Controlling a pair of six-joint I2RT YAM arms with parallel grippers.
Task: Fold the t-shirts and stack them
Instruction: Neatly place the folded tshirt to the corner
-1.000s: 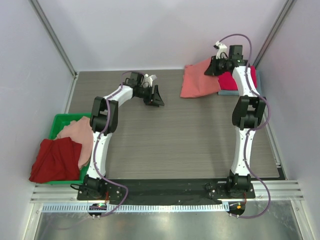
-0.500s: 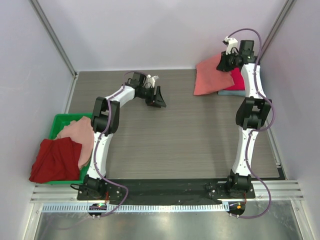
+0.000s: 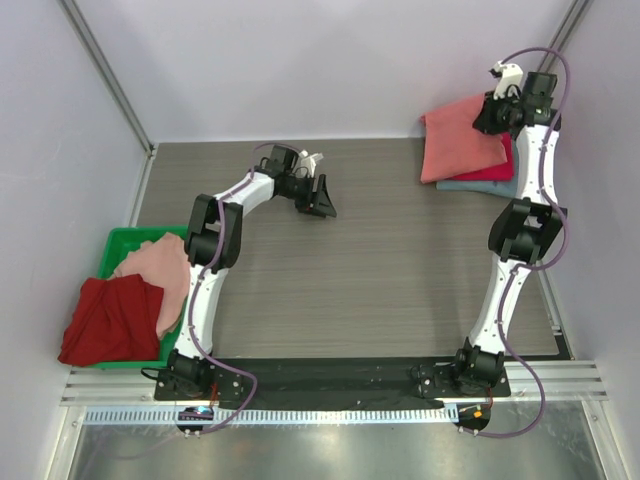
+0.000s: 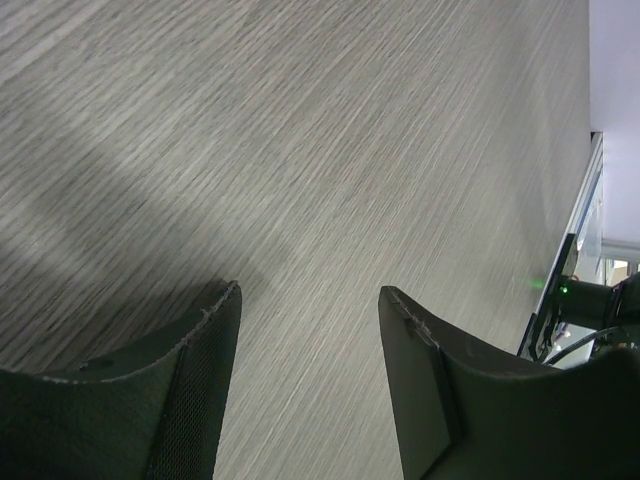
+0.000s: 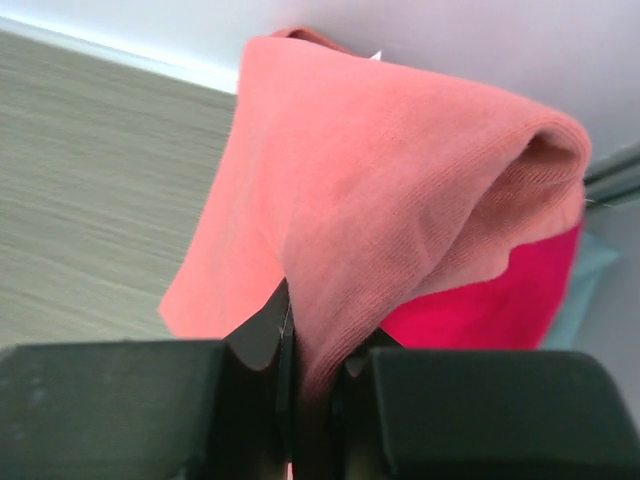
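Note:
My right gripper [image 3: 492, 118] is shut on the folded salmon-coral t-shirt [image 3: 455, 138] and holds it in the air at the back right corner. That shirt hangs over a magenta t-shirt [image 3: 499, 165] lying on a grey-blue one [image 3: 478, 185]. In the right wrist view the salmon-coral t-shirt [image 5: 400, 190] is pinched between the jaws of the right gripper [image 5: 318, 345], with the magenta t-shirt [image 5: 490, 305] behind it. My left gripper [image 3: 322, 200] stands open over bare table at the back left; the left gripper [image 4: 310, 292] has nothing between its fingers.
A green bin [image 3: 120, 243] sits at the left edge of the table, with a pale pink t-shirt [image 3: 160, 270] and a dark red t-shirt [image 3: 105, 320] spilling out of it. Walls close in the back and both sides.
My right arm has carried the salmon-coral t-shirt to the right and farther back, over the magenta and grey-blue shirts. The left arm has barely shifted.

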